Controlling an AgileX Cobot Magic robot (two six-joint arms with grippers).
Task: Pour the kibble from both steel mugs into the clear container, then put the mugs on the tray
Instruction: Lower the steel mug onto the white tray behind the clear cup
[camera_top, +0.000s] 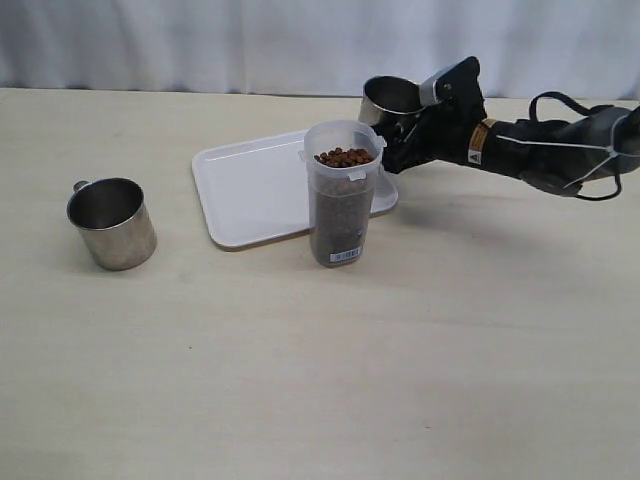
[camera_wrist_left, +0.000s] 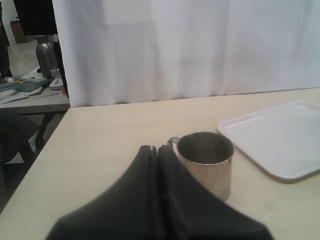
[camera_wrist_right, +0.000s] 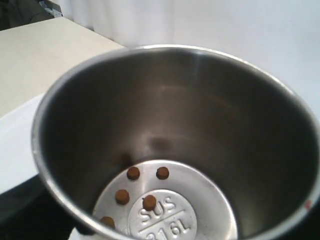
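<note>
Our right gripper (camera_top: 398, 132) is clamped on the gripped steel mug (camera_top: 388, 95), its jaws set wide around the body. The mug is roughly upright, with its mouth facing up, over the far right corner of the tray (camera_top: 250, 185). We cannot tell whether it touches the tray. In the right wrist view the mug (camera_wrist_right: 165, 115) is nearly bare inside, with only a few pellets of kibble (camera_wrist_right: 149, 202) on its stamped bottom. Just in front of the gripper stands the clear container (camera_top: 340, 215), upright at the tray's near right edge and filled with kibble (camera_top: 345, 157) almost to the rim. Our left gripper (camera_wrist_left: 156, 150) has its fingers pressed together on nothing. Close beyond it, the free steel mug (camera_wrist_left: 206, 157) stands upright on the table (camera_top: 300, 380), well left of the tray, looking empty.
</note>
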